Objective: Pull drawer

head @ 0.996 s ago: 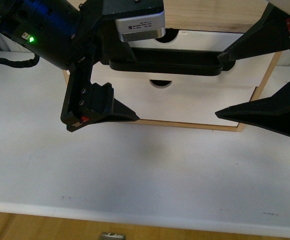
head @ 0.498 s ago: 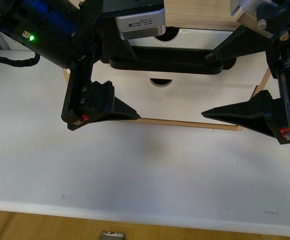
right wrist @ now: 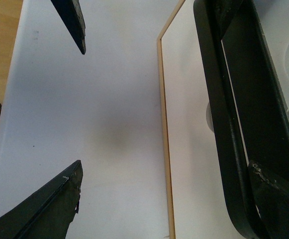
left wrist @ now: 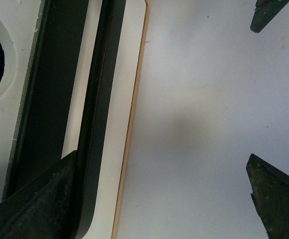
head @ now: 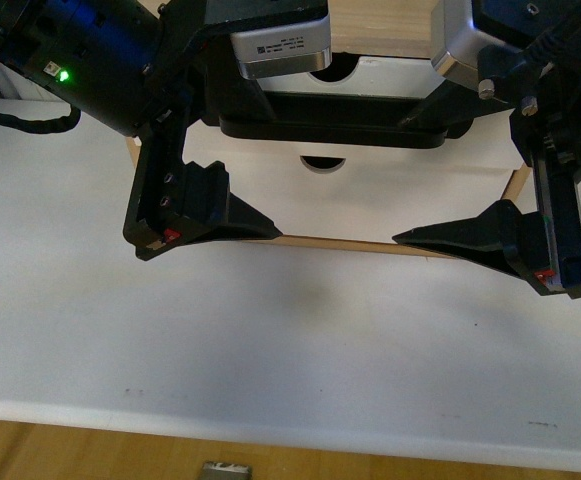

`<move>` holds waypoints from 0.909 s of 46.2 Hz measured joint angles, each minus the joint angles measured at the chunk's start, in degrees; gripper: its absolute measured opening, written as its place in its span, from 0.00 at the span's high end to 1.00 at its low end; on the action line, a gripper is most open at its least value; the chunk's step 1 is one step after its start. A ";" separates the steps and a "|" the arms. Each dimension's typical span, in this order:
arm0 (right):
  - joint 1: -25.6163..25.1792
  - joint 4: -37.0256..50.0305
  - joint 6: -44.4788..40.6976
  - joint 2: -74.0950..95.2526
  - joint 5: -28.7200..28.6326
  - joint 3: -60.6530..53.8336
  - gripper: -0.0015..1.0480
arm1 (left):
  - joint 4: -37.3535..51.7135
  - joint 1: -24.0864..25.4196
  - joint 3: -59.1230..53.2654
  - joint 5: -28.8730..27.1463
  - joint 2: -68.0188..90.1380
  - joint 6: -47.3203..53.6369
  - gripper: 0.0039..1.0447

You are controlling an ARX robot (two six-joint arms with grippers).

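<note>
Drawer (head: 400,200): stiff wood, probably light and easy-sliding. Hold at the black bar handle (head: 340,130). My left gripper (left wrist: 161,155) and right gripper (right wrist: 166,163) are spread, straddling it.

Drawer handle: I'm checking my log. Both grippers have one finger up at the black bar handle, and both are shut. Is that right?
Not shut: the front view shows the left gripper and right gripper open wide. Each does have one finger up at the black bar handle.
</note>
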 joint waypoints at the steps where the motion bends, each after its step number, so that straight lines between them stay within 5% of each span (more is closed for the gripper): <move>1: 0.15 0.00 -0.15 0.17 0.17 0.13 0.09 | 0.00 0.00 0.00 0.00 0.02 0.00 0.05; 42: 0.79 -6.56 -4.50 1.05 0.13 2.19 0.09 | -3.96 -0.85 -0.13 -1.09 -0.57 3.08 0.05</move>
